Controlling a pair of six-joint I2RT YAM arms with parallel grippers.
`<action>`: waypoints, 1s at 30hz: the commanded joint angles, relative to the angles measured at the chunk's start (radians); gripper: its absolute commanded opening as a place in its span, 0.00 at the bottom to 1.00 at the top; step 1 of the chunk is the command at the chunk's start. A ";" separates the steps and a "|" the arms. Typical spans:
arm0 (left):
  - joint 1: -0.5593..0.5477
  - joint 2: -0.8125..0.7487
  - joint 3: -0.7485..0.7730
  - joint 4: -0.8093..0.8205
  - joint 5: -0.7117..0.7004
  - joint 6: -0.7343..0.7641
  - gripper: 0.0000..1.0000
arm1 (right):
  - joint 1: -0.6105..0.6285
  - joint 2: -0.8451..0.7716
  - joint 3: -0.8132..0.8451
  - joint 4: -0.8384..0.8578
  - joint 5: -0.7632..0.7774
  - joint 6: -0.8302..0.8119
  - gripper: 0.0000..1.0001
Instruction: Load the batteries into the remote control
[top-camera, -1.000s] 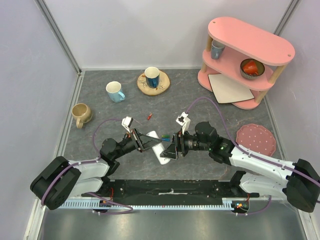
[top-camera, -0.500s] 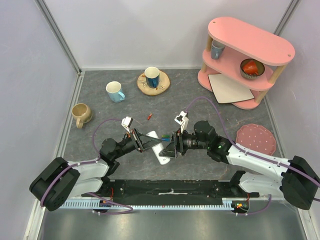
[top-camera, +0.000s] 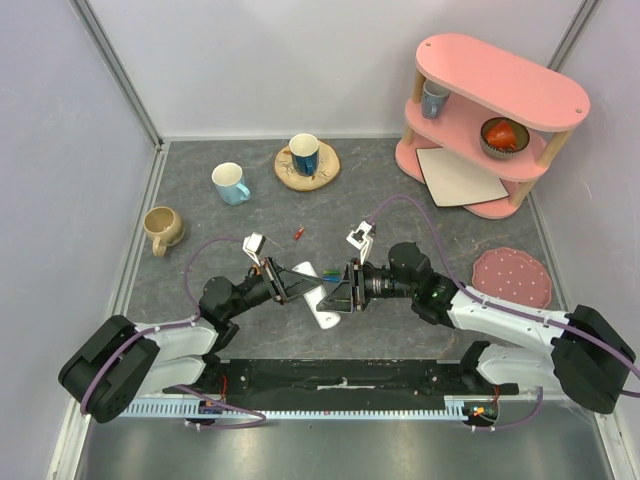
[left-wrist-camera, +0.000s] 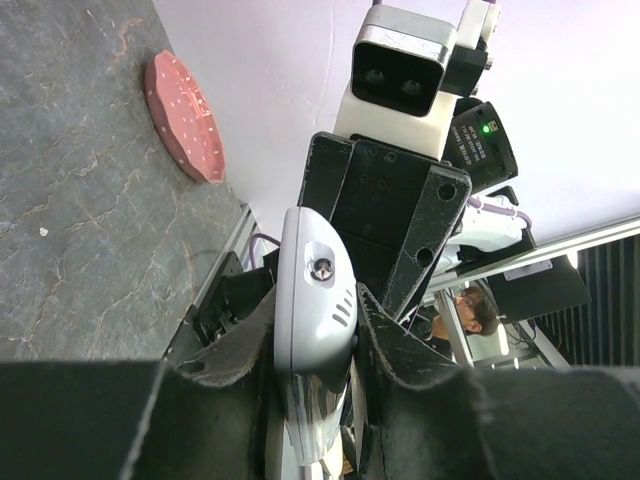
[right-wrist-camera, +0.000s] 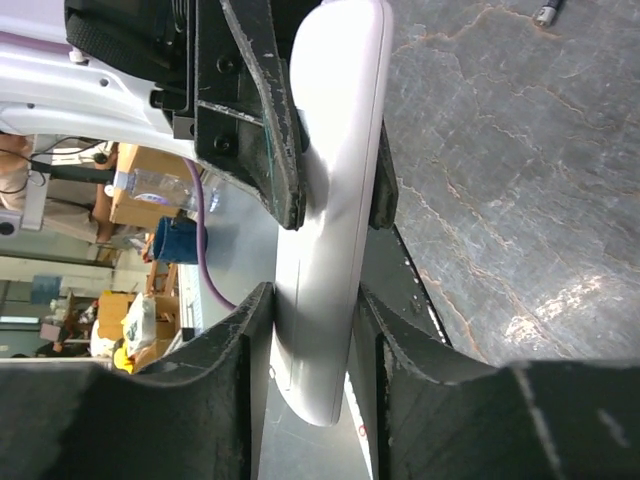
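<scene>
The slim white remote control (top-camera: 325, 316) hangs above the table between both arms. My left gripper (top-camera: 300, 283) is shut on it; in the left wrist view its gripper (left-wrist-camera: 315, 300) clamps the remote control (left-wrist-camera: 315, 255) edge-on. My right gripper (top-camera: 336, 297) meets it from the right. In the right wrist view that gripper (right-wrist-camera: 315, 295) has both pads against the rounded end of the remote control (right-wrist-camera: 335, 120), with the left arm's fingers (right-wrist-camera: 275, 170) clamping it further along. A red battery (top-camera: 298, 234) lies on the table behind. A small battery (right-wrist-camera: 545, 12) lies on the tabletop.
A blue-and-white cup (top-camera: 231, 183), a dark blue cup on a wooden coaster (top-camera: 305, 155) and a tan mug (top-camera: 162, 228) stand at the back left. A pink two-tier shelf (top-camera: 490, 110) holds a cup and a bowl. A pink dotted plate (top-camera: 512, 278) lies to the right.
My right gripper has slid a little left over the remote's end and its jaws have closed in on it. The left arm has held the remote still.
</scene>
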 joint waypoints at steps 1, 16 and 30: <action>-0.005 -0.034 0.023 0.058 0.019 -0.002 0.02 | -0.014 0.028 -0.033 0.100 -0.014 0.033 0.43; -0.007 -0.059 0.049 -0.031 0.013 0.039 0.02 | -0.014 0.065 -0.079 0.307 -0.086 0.142 0.02; -0.004 -0.405 0.173 -0.741 -0.279 0.251 0.95 | -0.017 -0.139 0.104 -0.314 0.041 -0.178 0.00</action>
